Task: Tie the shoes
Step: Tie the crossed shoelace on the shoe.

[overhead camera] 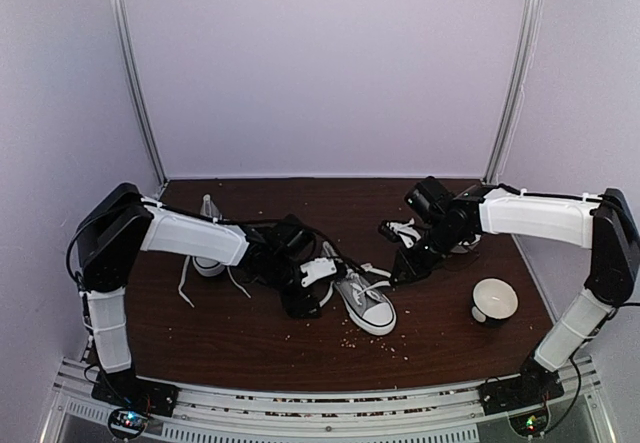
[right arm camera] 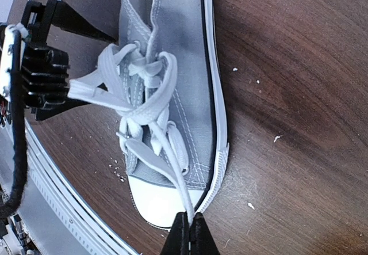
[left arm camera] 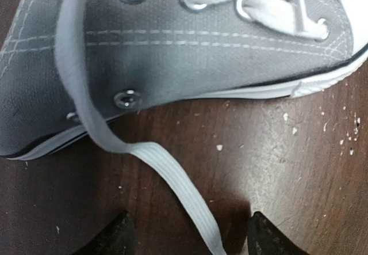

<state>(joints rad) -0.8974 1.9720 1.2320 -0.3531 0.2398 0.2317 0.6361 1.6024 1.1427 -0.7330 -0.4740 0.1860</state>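
Knot step on the shoe [overhead camera: 366, 303] at the centre of the table [overhead camera: 250, 348]; the second shoe [overhead camera: 208, 265] lies partly under the left arm [overhead camera: 192, 233]. Right gripper [right arm camera: 190, 235] fingers together, clamped on a lace [right arm camera: 171, 168] end past the toe cap. Left gripper [left arm camera: 188, 236] fingers apart, another strand [left arm camera: 172, 186] lying loose between them, so the next move probably needs closing on it and pulling opposite. The left wrist shows that strand; only the right wrist shows the laces crossed.
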